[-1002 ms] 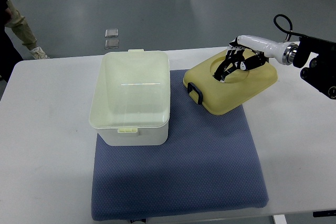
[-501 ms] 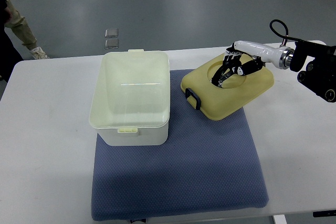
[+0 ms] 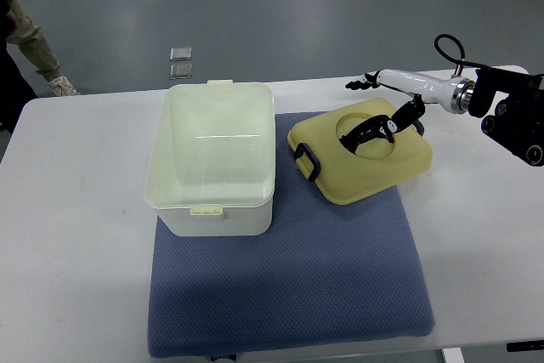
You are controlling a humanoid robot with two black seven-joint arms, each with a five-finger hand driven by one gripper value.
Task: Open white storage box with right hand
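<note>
The white storage box [image 3: 212, 155] stands open and empty on the left part of a blue mat [image 3: 289, 278]. Its pale yellow lid [image 3: 361, 163] lies flat on the mat to the right of the box, with a black handle [image 3: 367, 129] in its round recess and a black latch [image 3: 306, 161] at its left edge. My right hand [image 3: 382, 98] hovers over the lid's far edge with the fingers [image 3: 357, 83] spread and pointing away from the lid. It holds nothing. The left arm is not in view.
The mat lies on a white table [image 3: 76, 235]. A person's leg and shoe [image 3: 38, 48] show at the far left edge on the floor. Two small square items [image 3: 180, 61] lie on the floor behind the table.
The lid has moved left and come down flat on the mat. My right hand has let go of the lid's handle and spread its fingers.
</note>
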